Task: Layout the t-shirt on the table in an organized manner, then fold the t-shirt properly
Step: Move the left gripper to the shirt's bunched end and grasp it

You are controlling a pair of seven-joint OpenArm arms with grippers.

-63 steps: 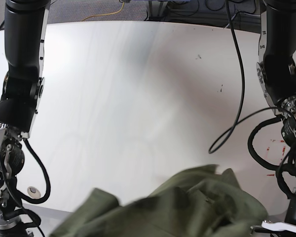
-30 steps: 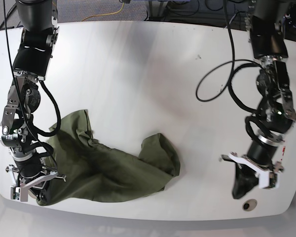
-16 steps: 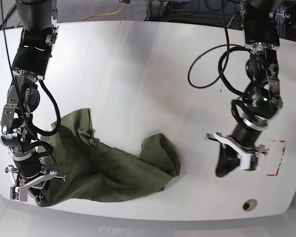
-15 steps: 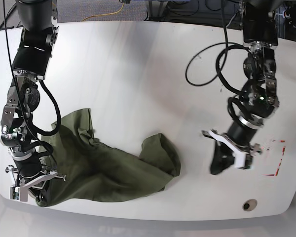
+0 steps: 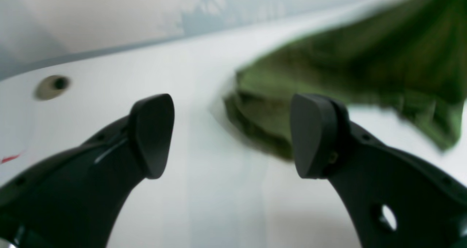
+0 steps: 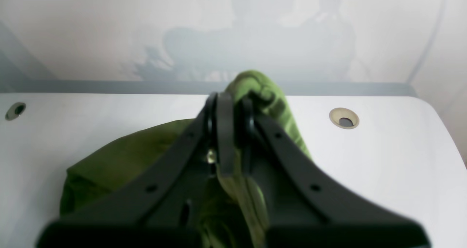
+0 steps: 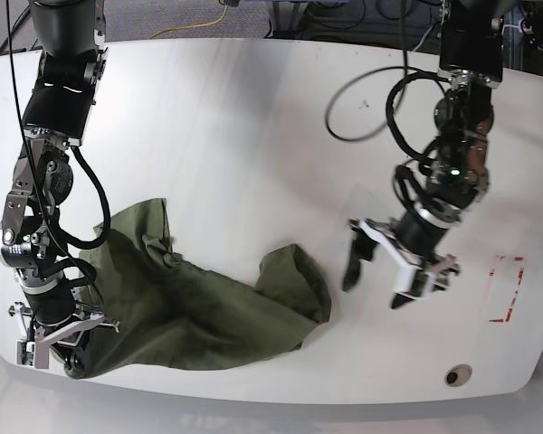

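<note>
So: t-shirt lies bunched on the near-left part of the table. My right gripper is clamped on its near-left corner, a fold of cloth pinched between the jaws. My left gripper hangs just right of the shirt's right edge, jaws spread, nothing between them; wrist view is blurred, so contact with the cloth is unclear. Grommet hole near-right, red dashed mark beside it. Black cable loops over the far-right tabletop.
</note>
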